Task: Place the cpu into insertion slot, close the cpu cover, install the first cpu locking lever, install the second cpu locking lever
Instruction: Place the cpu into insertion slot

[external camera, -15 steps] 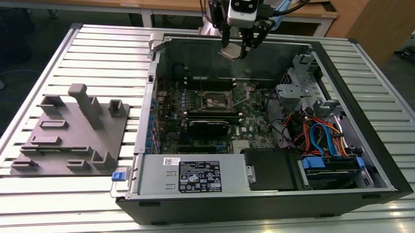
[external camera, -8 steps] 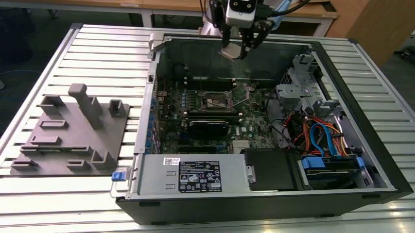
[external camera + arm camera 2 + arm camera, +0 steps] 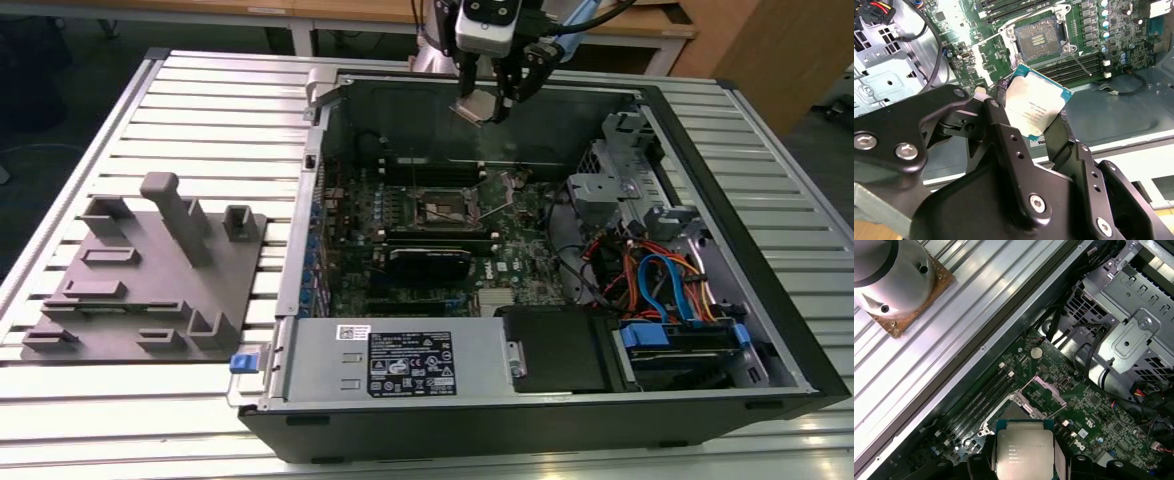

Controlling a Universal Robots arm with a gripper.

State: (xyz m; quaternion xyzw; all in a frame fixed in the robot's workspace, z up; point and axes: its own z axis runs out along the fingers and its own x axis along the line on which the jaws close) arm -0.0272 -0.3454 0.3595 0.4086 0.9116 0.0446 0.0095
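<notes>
My gripper [image 3: 489, 103] hangs above the back wall of the open computer case [image 3: 747, 300], shut on the cpu [image 3: 475, 109]. The cpu [image 3: 1037, 106] is a small square chip with a silver top and teal edge, pinched by its sides between the black fingers [image 3: 999, 120]. Below and ahead on the green motherboard lies the insertion slot [image 3: 1038, 36], a dark square socket with a metal rim [image 3: 447, 208], uncovered. In the first wrist view the cpu [image 3: 1024, 452] hides part of the socket, and the cpu cover [image 3: 1048, 389] stands tilted open beyond it. A thin locking lever [image 3: 1081, 62] sticks out beside the socket.
A grey labelled power supply box [image 3: 400, 362] sits at the case's front. Drive cages [image 3: 607, 185] and coloured cables [image 3: 661, 275] fill the exterior view's right side. A grey fixture plate with upright posts [image 3: 147, 270] rests on the slatted table [image 3: 200, 100] at the exterior view's left.
</notes>
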